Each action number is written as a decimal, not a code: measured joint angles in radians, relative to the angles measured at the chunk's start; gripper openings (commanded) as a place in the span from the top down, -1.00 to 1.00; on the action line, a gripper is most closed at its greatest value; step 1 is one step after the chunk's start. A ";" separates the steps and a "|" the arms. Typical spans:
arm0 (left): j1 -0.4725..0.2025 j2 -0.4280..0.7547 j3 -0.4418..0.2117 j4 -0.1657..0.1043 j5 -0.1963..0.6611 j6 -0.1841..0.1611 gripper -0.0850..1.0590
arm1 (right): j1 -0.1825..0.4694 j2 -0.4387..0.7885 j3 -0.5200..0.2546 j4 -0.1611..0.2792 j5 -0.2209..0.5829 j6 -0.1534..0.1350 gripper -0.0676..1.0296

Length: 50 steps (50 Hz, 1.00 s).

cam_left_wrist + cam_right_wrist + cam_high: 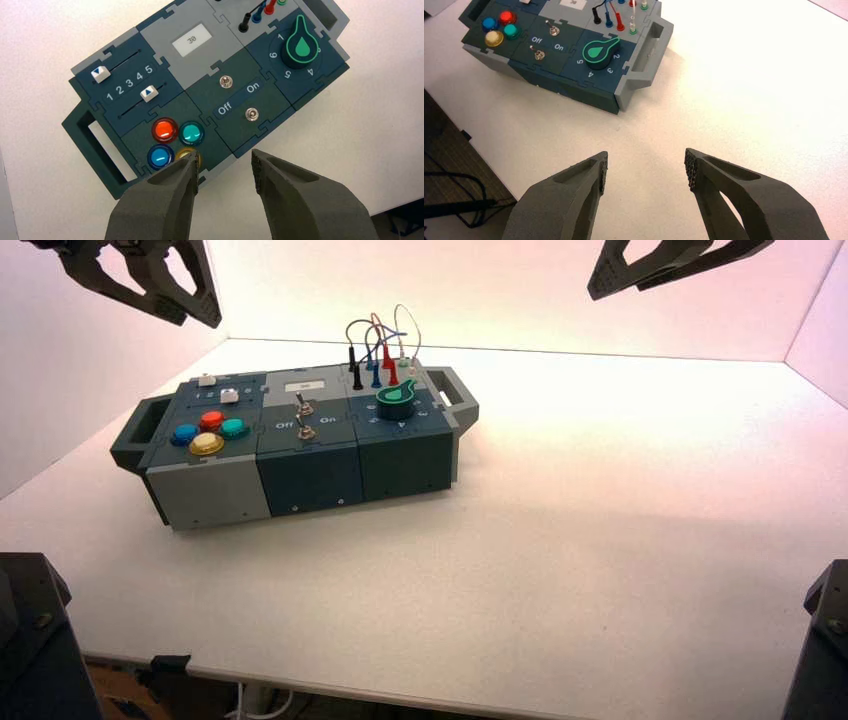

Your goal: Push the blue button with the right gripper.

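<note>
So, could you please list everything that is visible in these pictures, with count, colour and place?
table: one, white, under the box
box: one, grey and dark blue-green, left half of the table
buttons: four; blue, red, teal-green, yellow; near left of the box
sliders: two, white, far left
display: one, white, far middle
switches: two, silver, near middle
knob: one, dark with green outline, near right
wires: several, with black, blue, red, white and green parts, far right
left gripper: one, black, open, above the box
right gripper: one, black, open, above the table right of the box
</note>
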 measured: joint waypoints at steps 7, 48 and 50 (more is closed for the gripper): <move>0.000 -0.002 0.000 0.000 0.000 0.000 -0.14 | 0.000 0.000 0.000 0.000 0.000 0.000 -0.57; 0.417 0.101 -0.046 0.023 -0.054 -0.051 0.90 | 0.000 -0.002 0.002 0.000 0.000 0.006 -0.57; 0.454 0.146 -0.058 0.023 -0.061 -0.041 0.90 | 0.000 -0.002 0.002 0.000 0.000 0.005 -0.57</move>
